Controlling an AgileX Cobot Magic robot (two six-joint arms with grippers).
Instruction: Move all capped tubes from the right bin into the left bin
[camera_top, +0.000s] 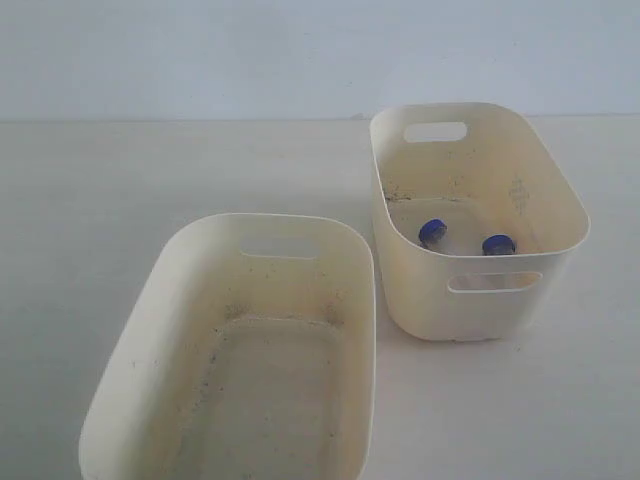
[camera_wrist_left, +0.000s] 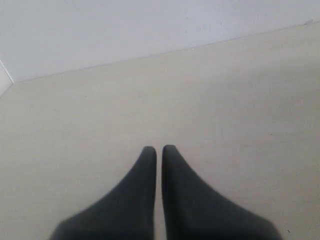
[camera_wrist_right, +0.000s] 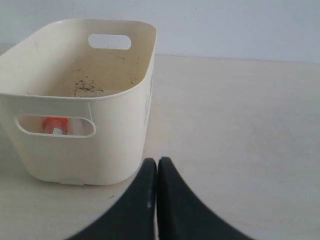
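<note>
The right bin (camera_top: 520, 190) is a cream tub with tall walls. Two blue caps of capped tubes (camera_top: 433, 232) (camera_top: 498, 245) show inside it. In the right wrist view the same bin (camera_wrist_right: 120, 130) stands close, and an orange cap (camera_wrist_right: 54, 124) shows through its handle slot. The left bin (camera_top: 150, 300) lies nearer the exterior camera, its speckled floor bare. My right gripper (camera_wrist_right: 157, 161) is shut and holds nothing, well above the table beside the right bin. My left gripper (camera_wrist_left: 159, 148) is shut too, over bare table. Neither arm appears in the exterior view.
Both bins rest on a pale tabletop (camera_top: 90, 200) that meets a light wall (camera_top: 200, 50) behind. The two bins stand close together, with only a narrow gap between them.
</note>
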